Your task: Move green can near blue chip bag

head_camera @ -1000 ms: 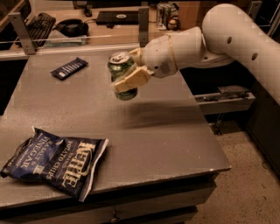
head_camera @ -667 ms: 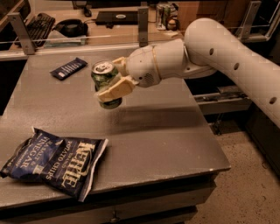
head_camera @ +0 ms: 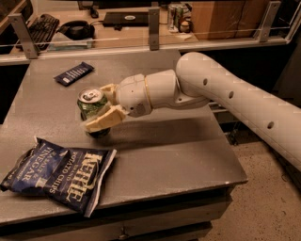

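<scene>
The green can (head_camera: 91, 104) with a silver top is upright in my gripper (head_camera: 102, 107), whose cream fingers (head_camera: 101, 122) are shut around its sides. The can's base is at or just above the grey table (head_camera: 169, 150), a short way beyond the top edge of the blue chip bag (head_camera: 59, 172). The bag lies flat and crinkled at the front left of the table, its white "Kettle" lettering sideways to the camera. My white arm (head_camera: 225, 94) reaches in from the right.
A small flat dark blue snack bar wrapper (head_camera: 74, 73) lies at the table's back left. Behind a railing, a desk holds a keyboard (head_camera: 40, 24), a dark headset (head_camera: 75, 30) and cans (head_camera: 176, 14). The table's right edge drops to the floor (head_camera: 263, 197).
My gripper has carried the green can left and down, from mid-air over the table's middle to just beyond the chip bag's top edge.
</scene>
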`<control>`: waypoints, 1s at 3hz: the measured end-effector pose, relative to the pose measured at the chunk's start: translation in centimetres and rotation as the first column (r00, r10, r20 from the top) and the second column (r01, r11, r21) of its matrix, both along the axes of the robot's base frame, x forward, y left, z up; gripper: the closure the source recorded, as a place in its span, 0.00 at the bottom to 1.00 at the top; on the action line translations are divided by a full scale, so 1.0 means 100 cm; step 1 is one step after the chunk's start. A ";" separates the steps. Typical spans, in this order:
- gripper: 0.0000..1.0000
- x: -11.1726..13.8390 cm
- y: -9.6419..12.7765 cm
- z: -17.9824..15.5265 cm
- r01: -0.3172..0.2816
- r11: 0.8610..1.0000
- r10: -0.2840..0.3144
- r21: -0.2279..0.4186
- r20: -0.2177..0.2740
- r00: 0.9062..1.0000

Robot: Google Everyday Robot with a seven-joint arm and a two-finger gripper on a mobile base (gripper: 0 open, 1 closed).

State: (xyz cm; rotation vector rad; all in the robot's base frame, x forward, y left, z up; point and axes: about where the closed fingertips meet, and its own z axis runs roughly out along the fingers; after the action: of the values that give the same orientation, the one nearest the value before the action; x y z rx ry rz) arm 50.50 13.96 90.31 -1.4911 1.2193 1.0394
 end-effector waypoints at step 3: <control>0.36 -0.015 0.017 -0.018 -0.041 0.998 0.043 0.042 -0.062 0.997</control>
State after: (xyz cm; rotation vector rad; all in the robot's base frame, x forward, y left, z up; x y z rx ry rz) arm 49.02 15.62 88.50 -1.4679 1.2076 1.1400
